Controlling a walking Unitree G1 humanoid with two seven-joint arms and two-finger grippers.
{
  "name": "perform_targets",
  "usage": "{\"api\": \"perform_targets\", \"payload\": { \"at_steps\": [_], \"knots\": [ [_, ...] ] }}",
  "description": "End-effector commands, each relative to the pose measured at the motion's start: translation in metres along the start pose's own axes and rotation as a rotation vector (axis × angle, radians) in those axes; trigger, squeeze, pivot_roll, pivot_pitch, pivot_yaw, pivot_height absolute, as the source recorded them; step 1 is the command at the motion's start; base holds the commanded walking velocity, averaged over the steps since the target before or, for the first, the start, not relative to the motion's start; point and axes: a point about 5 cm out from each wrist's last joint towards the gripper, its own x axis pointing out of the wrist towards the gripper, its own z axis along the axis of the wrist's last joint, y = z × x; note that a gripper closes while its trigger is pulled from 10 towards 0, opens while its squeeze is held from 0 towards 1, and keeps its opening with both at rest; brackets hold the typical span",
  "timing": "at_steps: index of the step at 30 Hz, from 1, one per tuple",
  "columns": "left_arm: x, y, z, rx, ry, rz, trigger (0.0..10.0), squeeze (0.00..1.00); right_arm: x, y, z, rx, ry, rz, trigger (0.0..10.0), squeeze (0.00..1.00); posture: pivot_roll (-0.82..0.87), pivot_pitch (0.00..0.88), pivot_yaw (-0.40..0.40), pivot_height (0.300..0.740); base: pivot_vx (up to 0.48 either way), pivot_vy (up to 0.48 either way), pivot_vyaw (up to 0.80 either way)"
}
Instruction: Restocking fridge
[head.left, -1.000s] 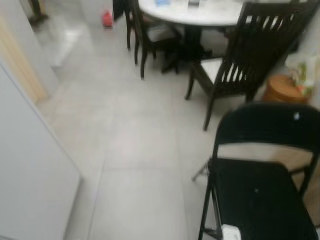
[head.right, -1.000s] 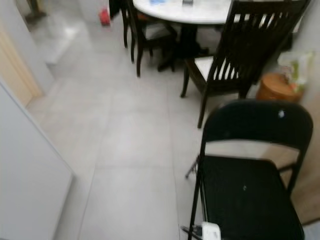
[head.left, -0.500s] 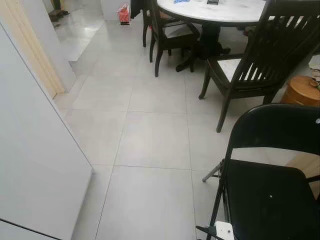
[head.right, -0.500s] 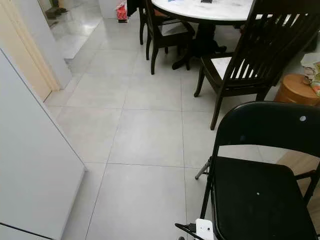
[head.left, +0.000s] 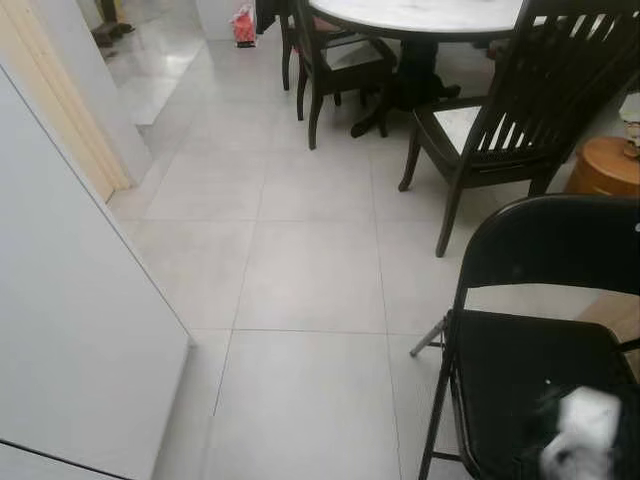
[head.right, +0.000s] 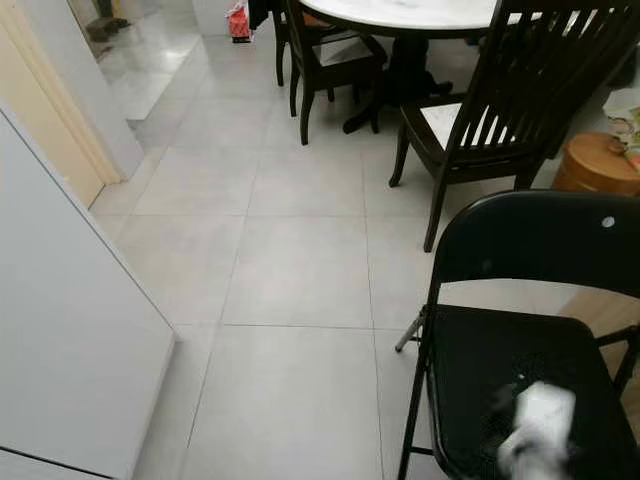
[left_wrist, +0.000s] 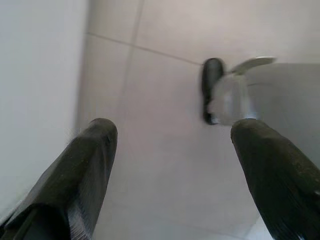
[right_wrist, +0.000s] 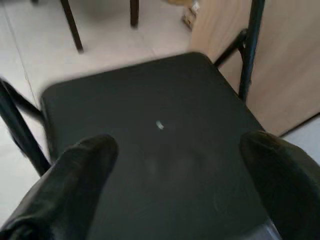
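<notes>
Fridge door (head.left: 70, 330), a plain white panel, stands at the robot's left over grey floor tiles (head.left: 300, 270). Right gripper (right_wrist: 175, 165) hovers wide open and empty over the black folding chair (head.right: 530, 370) seat. Left gripper (left_wrist: 172, 145) hangs wide open and empty above the floor beside the white panel

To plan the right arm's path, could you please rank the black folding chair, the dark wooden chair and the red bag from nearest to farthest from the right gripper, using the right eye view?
1. Black folding chair: directly under the right gripper.
2. Dark wooden chair: beyond it, at the table.
3. Red bag: far across the floor, leftward.
</notes>
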Motion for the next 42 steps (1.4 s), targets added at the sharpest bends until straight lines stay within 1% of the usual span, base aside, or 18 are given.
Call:
{"api": "perform_targets", "payload": {
  "at_steps": [1,7,11,13,14,17,19,22,26,28,29,31,32,33,35,39,40,42],
  "knots": [
    [-0.001,0.001,-0.006,0.014,0.017,-0.006,10.0,0.00,-0.009,0.003,-0.026,0.045,0.087,-0.010,10.0,0.00,-0.08,0.064,0.042,0.740,0.000,0.000,0.00],
    [-0.001,0.001,-0.006,0.020,0.013,-0.004,10.0,0.00,-0.009,0.015,-0.027,0.053,0.094,0.061,10.0,0.00,-0.08,0.064,0.040,0.740,0.000,0.000,0.00],
    [-0.001,0.001,-0.003,0.002,-0.025,0.014,10.0,0.00,-0.017,0.026,-0.046,-0.001,0.171,0.149,10.0,0.00,-0.08,0.064,0.040,0.740,0.000,0.000,0.00],
    [-0.001,0.000,0.000,-0.027,-0.069,0.010,10.0,0.00,-0.030,0.036,-0.071,-0.083,0.261,0.228,10.0,0.00,-0.10,0.073,0.037,0.740,0.000,0.000,0.00],
    [-0.001,0.000,0.002,-0.035,-0.100,0.008,10.0,0.00,-0.042,0.045,-0.090,-0.173,0.320,0.308,10.0,0.00,-0.09,0.073,0.035,0.740,0.000,0.000,0.00],
    [-0.001,-0.001,0.003,-0.042,-0.113,0.006,10.0,0.00,-0.046,0.048,-0.095,-0.225,0.324,0.352,10.0,0.00,-0.08,0.073,0.033,0.740,0.000,0.000,0.00],
    [-0.002,-0.001,0.005,-0.076,-0.151,0.004,10.0,0.00,-0.044,0.046,-0.088,-0.099,0.252,0.290,10.0,0.00,-0.09,0.077,0.037,0.740,0.000,0.000,0.00],
    [-0.003,-0.001,0.008,-0.095,-0.188,0.004,10.0,0.00,-0.037,0.041,-0.074,0.013,0.165,0.222,10.0,0.00,-0.09,0.080,0.039,0.740,0.000,0.000,0.00],
    [-0.007,0.005,0.022,-0.086,-0.342,0.075,10.0,0.00,-0.019,0.046,-0.013,0.032,-0.145,0.221,10.0,0.00,-0.10,0.078,0.037,0.740,0.000,0.000,0.00],
    [-0.008,0.005,0.026,-0.090,-0.368,0.077,10.0,0.00,-0.018,0.045,-0.008,0.037,-0.168,0.214,10.0,0.00,-0.10,0.078,0.037,0.740,0.000,0.000,0.00],
    [-0.023,0.006,0.109,-0.020,-0.705,0.070,10.0,0.00,-0.018,0.047,0.009,-0.019,-0.275,0.233,10.0,0.00,-0.08,0.073,0.035,0.740,0.000,0.000,0.00],
    [-0.041,0.000,0.149,0.007,-0.903,0.049,10.0,0.00,-0.020,0.050,0.021,-0.089,-0.369,0.260,10.0,0.00,-0.09,0.070,0.035,0.740,0.000,0.000,0.00],
    [-0.044,-0.004,0.155,0.017,-0.940,0.031,10.0,0.00,-0.022,0.052,0.025,-0.135,-0.405,0.278,10.0,0.00,-0.09,0.065,0.035,0.740,0.000,0.000,0.00],
    [-0.053,-0.012,0.163,0.049,-1.023,0.009,10.0,0.00,-0.026,0.057,0.032,-0.106,-0.467,0.286,10.0,0.00,-0.09,0.019,0.048,0.740,0.000,0.000,0.00],
    [-0.061,-0.019,0.171,0.041,-1.084,-0.009,10.0,0.00,-0.031,0.060,0.040,-0.107,-0.529,0.298,10.0,0.00,-0.08,0.004,0.057,0.740,0.000,0.000,0.00],
    [-0.069,-0.028,0.178,0.078,-1.138,-0.045,10.0,0.00,-0.035,0.064,0.047,-0.080,-0.568,0.299,10.0,0.00,-0.08,0.000,0.062,0.740,0.000,0.000,0.00],
    [-0.076,-0.038,0.182,0.117,-1.173,-0.082,10.0,0.00,-0.039,0.067,0.052,-0.070,-0.598,0.297,10.0,0.00,-0.09,0.000,0.067,0.740,0.000,0.000,0.00],
    [-0.082,-0.045,0.181,0.104,-1.192,-0.102,10.0,0.00,-0.044,0.071,0.056,-0.083,-0.637,0.314,10.0,0.00,-0.10,0.000,0.065,0.740,0.000,0.000,0.00]
  ]
}}
